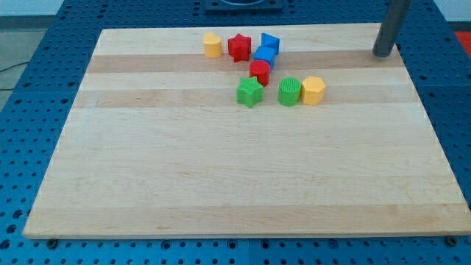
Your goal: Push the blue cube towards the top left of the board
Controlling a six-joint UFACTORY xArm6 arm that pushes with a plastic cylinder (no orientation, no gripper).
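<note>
The blue cube (pixel 270 43) sits near the view's top centre of the wooden board (pixel 147 147), just right of a red star block (pixel 239 47). A second blue block (pixel 264 56) lies directly above it, touching it. My tip (pixel 382 54) is at the view's top right, far to the right of the blue cube, with no block near it.
A yellow block (pixel 213 45) stands left of the red star. A red block (pixel 259 72) lies below the blue pair. A green star block (pixel 249 92), a green round block (pixel 290 91) and a yellow block (pixel 313 90) form a row below.
</note>
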